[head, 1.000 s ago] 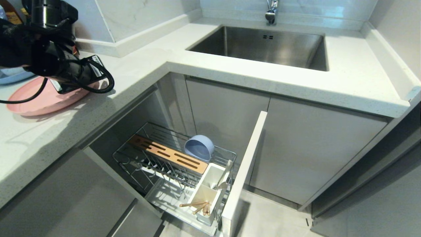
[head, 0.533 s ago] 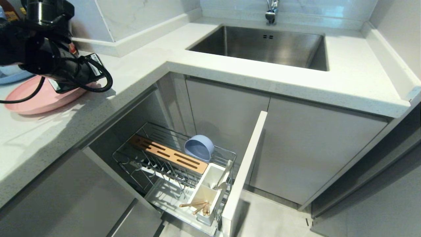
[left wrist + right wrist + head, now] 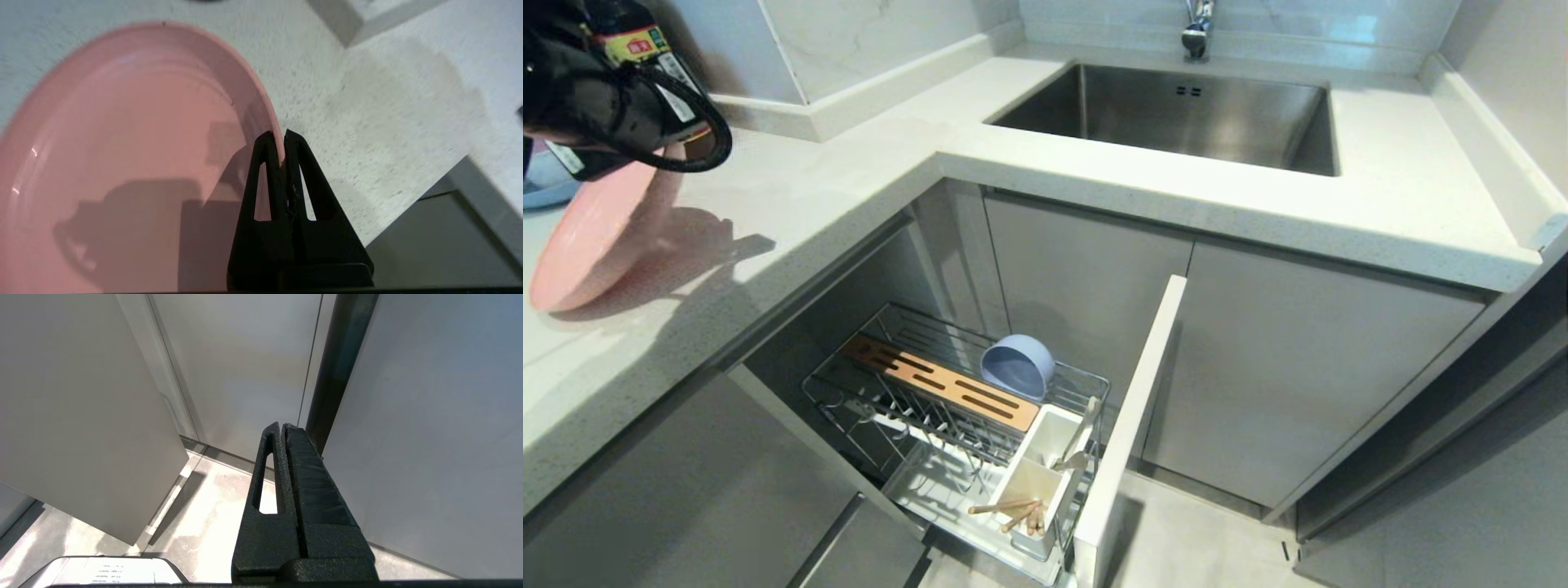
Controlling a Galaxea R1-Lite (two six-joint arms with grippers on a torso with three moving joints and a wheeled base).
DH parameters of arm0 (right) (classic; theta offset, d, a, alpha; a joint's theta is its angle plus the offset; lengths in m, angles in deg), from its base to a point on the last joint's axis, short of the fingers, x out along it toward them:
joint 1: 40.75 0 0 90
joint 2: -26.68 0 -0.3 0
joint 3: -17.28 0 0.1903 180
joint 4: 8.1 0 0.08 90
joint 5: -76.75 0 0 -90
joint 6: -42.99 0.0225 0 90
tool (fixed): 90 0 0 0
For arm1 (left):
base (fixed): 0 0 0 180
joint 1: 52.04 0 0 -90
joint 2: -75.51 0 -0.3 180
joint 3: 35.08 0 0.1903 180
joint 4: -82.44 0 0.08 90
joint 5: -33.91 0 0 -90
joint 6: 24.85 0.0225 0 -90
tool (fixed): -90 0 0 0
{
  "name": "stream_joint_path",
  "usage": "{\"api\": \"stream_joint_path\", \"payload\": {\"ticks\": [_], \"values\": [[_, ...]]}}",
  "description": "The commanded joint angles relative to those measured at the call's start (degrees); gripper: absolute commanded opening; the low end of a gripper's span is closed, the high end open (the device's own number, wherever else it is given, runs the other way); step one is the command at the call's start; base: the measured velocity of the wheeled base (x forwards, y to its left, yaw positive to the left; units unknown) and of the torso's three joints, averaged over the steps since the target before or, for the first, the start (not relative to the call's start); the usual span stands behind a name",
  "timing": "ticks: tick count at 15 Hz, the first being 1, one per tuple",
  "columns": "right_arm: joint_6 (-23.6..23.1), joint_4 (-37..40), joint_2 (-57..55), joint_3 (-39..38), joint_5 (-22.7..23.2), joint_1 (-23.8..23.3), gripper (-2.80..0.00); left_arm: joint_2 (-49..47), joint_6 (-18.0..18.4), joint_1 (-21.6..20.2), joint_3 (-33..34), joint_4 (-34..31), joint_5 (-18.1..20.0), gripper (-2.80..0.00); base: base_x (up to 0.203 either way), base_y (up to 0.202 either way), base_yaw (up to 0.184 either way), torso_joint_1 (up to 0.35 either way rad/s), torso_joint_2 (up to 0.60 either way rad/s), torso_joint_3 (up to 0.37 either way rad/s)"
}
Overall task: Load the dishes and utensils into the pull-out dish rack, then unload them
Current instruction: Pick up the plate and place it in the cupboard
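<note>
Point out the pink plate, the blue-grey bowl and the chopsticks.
pink plate [image 3: 122, 143], left wrist view, inner face.
blue-grey bowl [image 3: 1015, 367], head view, inside of the bowl.
chopsticks [image 3: 1013, 510], head view, mid-shaft in the utensil box.

Much sits out of sight or runs past the frame edges

In the head view the left arm [image 3: 596, 90] at ten o'clock covers the upper rim of the pink plate [image 3: 592, 237], whose left side lies just inside the frame edge; the left gripper itself cannot be seen there. A blue dish [image 3: 543, 194] behind it shows only as a sliver. The tap [image 3: 1197, 28] at twelve o'clock is cut off above its spout. In the white box [image 3: 1033, 469] of the rack [image 3: 882, 392] at six o'clock, the utensils [image 3: 1078, 441] are too small to tell apart — only the chopsticks' [image 3: 1013, 510] tips show. The left wrist view loses the plate's lower half at its edge.
</note>
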Motion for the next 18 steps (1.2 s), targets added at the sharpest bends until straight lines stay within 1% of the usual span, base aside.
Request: {"api": "stream_joint_path", "payload": {"ticks": [1, 2, 3, 5, 9, 12, 14, 16, 18], "values": [[-0.02, -0.01, -0.02, 0.0, 0.02, 0.02, -2.8, 2.72, -0.18, 0.78, -0.68, -0.08, -1.11, -2.8, 0.0, 0.0, 0.0, 0.0, 0.0, 0.0], [-0.02, -0.01, -0.02, 0.0, 0.02, 0.02, -2.8, 4.37, -0.39, 0.94, -0.69, -0.05, -1.37, -2.8, 0.0, 0.0, 0.0, 0.0, 0.0, 0.0], [-0.02, -0.01, -0.02, 0.0, 0.02, 0.02, -2.8, 6.13, -1.39, 1.23, -0.62, -0.16, -1.32, -2.8, 0.0, 0.0, 0.0, 0.0, 0.0, 0.0], [-0.02, -0.01, -0.02, 0.0, 0.02, 0.02, -2.8, 7.51, -4.04, 5.28, -1.21, -0.34, -1.36, -2.8, 0.0, 0.0, 0.0, 0.0, 0.0, 0.0], [-0.02, -0.01, -0.02, 0.0, 0.02, 0.02, -2.8, 9.51, -11.49, 12.83, -1.9, 0.16, -2.07, -2.8, 0.0, 0.0, 0.0, 0.0, 0.0, 0.0], [-0.02, -0.01, -0.02, 0.0, 0.02, 0.02, -2.8, 10.13, -15.34, 20.75, -2.35, 0.42, -2.66, -2.8, 0.0, 0.0, 0.0, 0.0, 0.0, 0.0], [-0.02, -0.01, -0.02, 0.0, 0.02, 0.02, -2.8, 10.09, -17.78, 26.96, -2.52, 1.44, -4.81, -2.8, 0.0, 0.0, 0.0, 0.0, 0.0, 0.0], [-0.02, -0.01, -0.02, 0.0, 0.02, 0.02, -2.8, 9.45, -19.83, 32.72, -2.5, 3.02, -8.52, -2.8, 0.0, 0.0, 0.0, 0.0, 0.0, 0.0], [-0.02, -0.01, -0.02, 0.0, 0.02, 0.02, -2.8, 7.87, -22.32, 38.88, -2.43, 3.8, -13.19, -2.8, 0.0, 0.0, 0.0, 0.0, 0.0, 0.0]]}}
